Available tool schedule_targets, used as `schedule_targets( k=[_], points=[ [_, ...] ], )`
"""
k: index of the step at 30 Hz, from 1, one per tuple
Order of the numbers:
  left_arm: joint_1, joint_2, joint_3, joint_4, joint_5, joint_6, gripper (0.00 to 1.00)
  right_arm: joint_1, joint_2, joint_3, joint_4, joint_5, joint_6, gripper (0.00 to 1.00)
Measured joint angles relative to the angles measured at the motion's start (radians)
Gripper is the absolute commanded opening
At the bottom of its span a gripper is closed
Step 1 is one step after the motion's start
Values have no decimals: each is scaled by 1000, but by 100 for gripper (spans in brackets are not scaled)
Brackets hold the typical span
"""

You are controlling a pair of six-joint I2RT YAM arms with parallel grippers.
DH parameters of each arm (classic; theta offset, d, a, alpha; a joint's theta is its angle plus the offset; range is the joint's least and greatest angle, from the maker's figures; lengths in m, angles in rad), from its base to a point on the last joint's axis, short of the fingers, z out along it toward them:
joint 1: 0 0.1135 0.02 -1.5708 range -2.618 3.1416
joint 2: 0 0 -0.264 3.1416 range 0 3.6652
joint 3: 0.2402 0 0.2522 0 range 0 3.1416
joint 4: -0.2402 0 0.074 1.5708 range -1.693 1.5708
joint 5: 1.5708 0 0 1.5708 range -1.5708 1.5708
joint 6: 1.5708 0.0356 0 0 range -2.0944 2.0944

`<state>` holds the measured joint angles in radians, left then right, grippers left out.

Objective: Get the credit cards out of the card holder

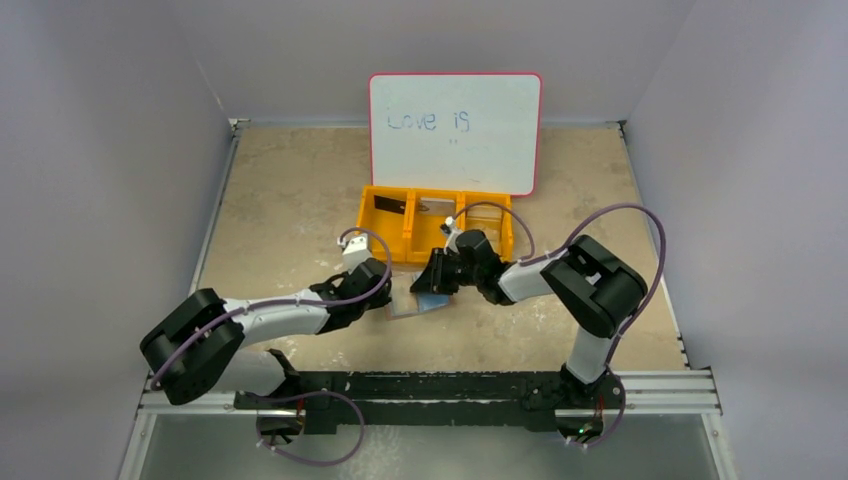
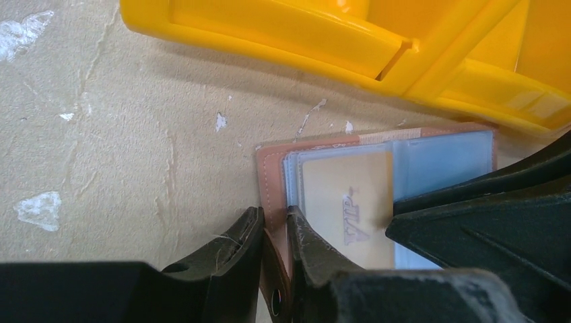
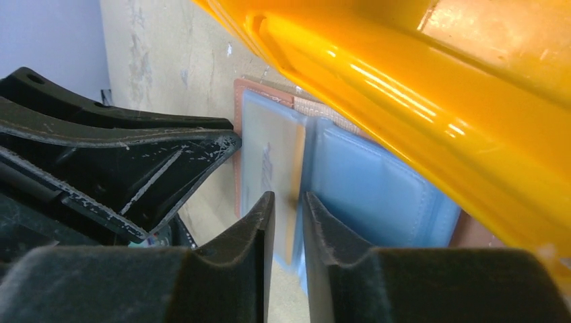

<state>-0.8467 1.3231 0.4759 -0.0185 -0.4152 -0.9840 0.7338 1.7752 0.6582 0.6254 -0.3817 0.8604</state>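
Left tool [image 2: 274,217] fingers, lower centre of the left wrist view, are clenched on the brown edge of the card holder [image 2: 269,168]. If that hold slips, the holder will slide along with the card. Right tool [image 3: 288,205] jaws stand narrow about the beige card [image 3: 269,155]; a firm grasp cannot be confirmed. Pinching the clear pocket too would jam extraction. Both arms reach in low from opposite sides. The holder lies open on the surface [image 2: 121,134], just beside the orange tray [image 2: 337,40].

right gripper [image 3: 288,208] | fingers [image 3: 259,229] set close together, a narrow gap left | edge of the beige card [image 3: 273,155] seen in that gap | card holder [image 3: 377,192] laid open on the counter [image 3: 161,74] | orange tray [image 3: 404,87] seen just beside it
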Motion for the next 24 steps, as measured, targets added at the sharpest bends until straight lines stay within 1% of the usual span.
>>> schedule_targets(
  k=[2, 4, 6, 9, 11, 16, 18, 22, 24],
  points=[
    [0, 5, 1, 5, 0, 1, 14, -7, 11, -8, 35, -14, 13, 14],
    [0, 7, 2, 7, -1, 1, 11, -9, 19, -18, 65, -24, 22, 6],
    [0, 9, 2, 8, -1, 1, 9, -13, 21, -29, 88, -32, 34, 3],
    [-1, 13, 3, 13, 0, 0, 4, -15, 23, -35, 107, -38, 54, 3],
    [-4, 16, 3, 18, 6, 0, 3, -15, 23, -36, 114, -42, 63, 10],
    [-7, 16, 3, 19, 10, -1, 14, -15, 20, -36, 101, -28, 63, 16],
    [-8, 13, 4, 15, 6, -4, 25, -15, 4, -36, 78, -18, 57, 18],
    [-14, -27, -3, -21, 1, -19, 39, -15, -69, -36, -1, 43, 16, 20],
    [-18, -61, -20, -34, -1, -21, 44, -16, -117, -36, -36, 62, -1, 21]
  ],
)
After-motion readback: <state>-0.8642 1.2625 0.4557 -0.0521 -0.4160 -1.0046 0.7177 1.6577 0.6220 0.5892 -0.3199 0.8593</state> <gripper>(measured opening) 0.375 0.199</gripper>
